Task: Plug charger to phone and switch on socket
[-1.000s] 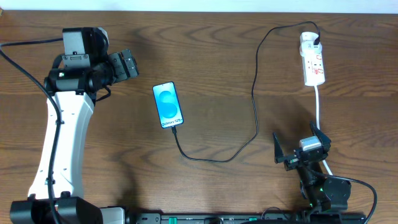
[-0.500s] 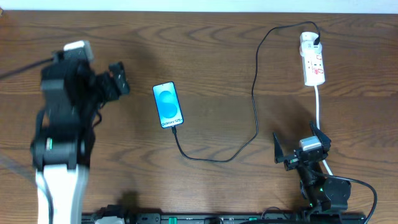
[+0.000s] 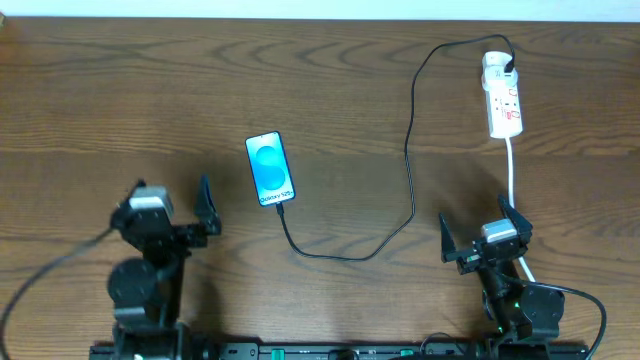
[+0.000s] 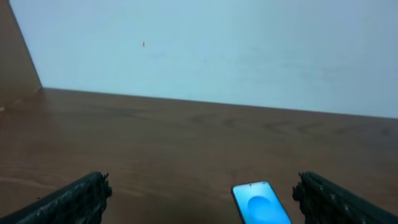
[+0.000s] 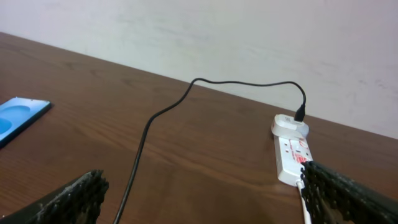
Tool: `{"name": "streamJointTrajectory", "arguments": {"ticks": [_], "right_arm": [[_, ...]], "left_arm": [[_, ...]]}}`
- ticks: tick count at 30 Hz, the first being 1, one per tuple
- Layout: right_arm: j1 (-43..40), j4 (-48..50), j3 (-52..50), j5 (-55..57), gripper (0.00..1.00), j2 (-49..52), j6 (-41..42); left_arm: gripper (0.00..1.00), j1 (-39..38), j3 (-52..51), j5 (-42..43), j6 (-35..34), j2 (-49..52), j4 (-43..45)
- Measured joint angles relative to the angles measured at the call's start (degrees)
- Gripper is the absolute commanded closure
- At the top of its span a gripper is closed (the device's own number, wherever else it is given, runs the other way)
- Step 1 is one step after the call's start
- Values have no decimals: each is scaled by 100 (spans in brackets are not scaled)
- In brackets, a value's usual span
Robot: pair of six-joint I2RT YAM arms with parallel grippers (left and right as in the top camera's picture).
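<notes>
The phone (image 3: 270,168) lies flat at mid-table with its blue screen up; it also shows in the left wrist view (image 4: 261,203) and at the left edge of the right wrist view (image 5: 15,115). The black charger cable (image 3: 409,160) runs from the phone's near edge in a loop to an adapter on the white socket (image 3: 503,100) at the far right. The socket (image 5: 292,155) and cable (image 5: 148,134) show in the right wrist view. My left gripper (image 3: 168,200) is open and empty at the front left, short of the phone. My right gripper (image 3: 480,225) is open and empty at the front right.
The socket's thick white cord (image 3: 512,165) runs down the right side toward my right gripper and shows there in the right wrist view (image 5: 305,210). A pale wall stands behind the far table edge (image 4: 205,102). The table is brown wood.
My left arm has pulled back from the far left of the table to the front left, gripper high and facing the phone. The right arm, phone, cable and socket have not moved.
</notes>
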Motion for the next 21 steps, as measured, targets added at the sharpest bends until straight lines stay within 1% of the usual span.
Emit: {"name": "streamJointTrajectory", "arguments": {"ticks": [3,10,21], "right_arm": [[0,0,2,0,1,0,0],[0,-2,0,0,1,0,2],[0,0,0,0,1,0,2]], "left_arm": [[2,0,-691,0,57,-708,149],[2,0,-1351,2,85,-1349,168],[2,0,-1427,-68,238,-1576,-234]]}}
